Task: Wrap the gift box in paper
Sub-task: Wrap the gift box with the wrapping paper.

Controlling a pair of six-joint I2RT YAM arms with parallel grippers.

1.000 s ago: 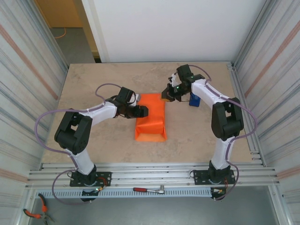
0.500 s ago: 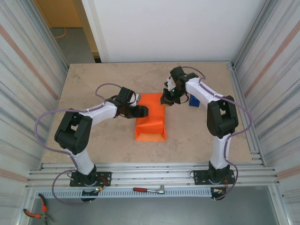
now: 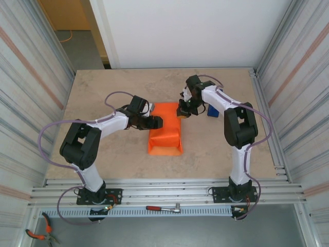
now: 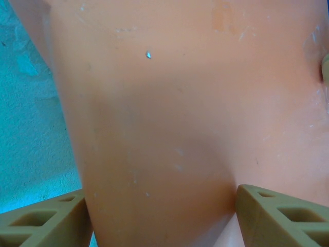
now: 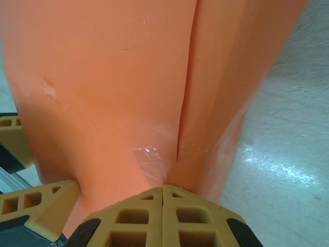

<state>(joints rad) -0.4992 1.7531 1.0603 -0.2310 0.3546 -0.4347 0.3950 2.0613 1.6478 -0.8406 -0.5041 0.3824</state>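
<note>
The orange paper (image 3: 165, 131) lies folded into a bundle at mid-table; the gift box is hidden inside it. My left gripper (image 3: 154, 122) is at the bundle's left side. In the left wrist view its gripper (image 4: 160, 200) has a tan finger against each side of the paper (image 4: 169, 113), jaws wide. My right gripper (image 3: 183, 110) is at the bundle's far right corner. It is shut (image 5: 163, 188), tips pressed on the paper (image 5: 113, 77) at the seam beside a clear tape strip (image 5: 149, 159). The left fingers (image 5: 43, 206) show at that view's left.
A blue tape dispenser (image 3: 213, 109) stands just right of the right gripper. The tan table (image 3: 103, 87) is walled by corrugated panels on both sides. Beyond the near rails lie a ratchet wrench (image 3: 163, 208) and pliers (image 3: 38, 234).
The right gripper has come down onto the bundle's far right corner, its arm swinging in with it. The left arm and the bundle have stayed still.
</note>
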